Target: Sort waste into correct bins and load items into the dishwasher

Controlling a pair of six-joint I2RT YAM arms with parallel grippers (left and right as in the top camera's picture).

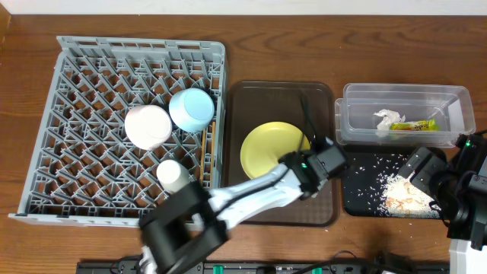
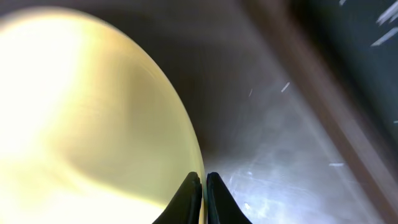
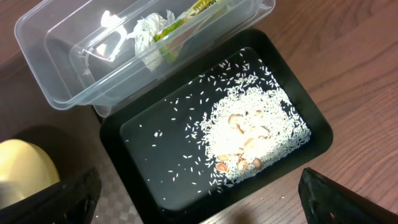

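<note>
Rack point(image 1: 84, 114) left cells free; pink bowl point(image 1: 148, 125), blue bowl point(image 1: 191, 109), cup point(image 1: 173, 175) crowd right.

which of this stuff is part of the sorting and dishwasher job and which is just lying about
Job: yellow plate, pink bowl, blue bowl, white cup, dish rack, clear tub, napkin, wrapper, black tray, rice.
Lying about: brown tray, table.

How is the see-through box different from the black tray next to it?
The clear plastic rectangular tub is see-through; the shallow black rectangular tray is dark and solid. The tub has tall walls, the tray low ones. The tub holds a crumpled white paper napkin and a yellow-green snack wrapper; the tray holds loose white rice. Both are rectangles, sitting side by side.
</note>
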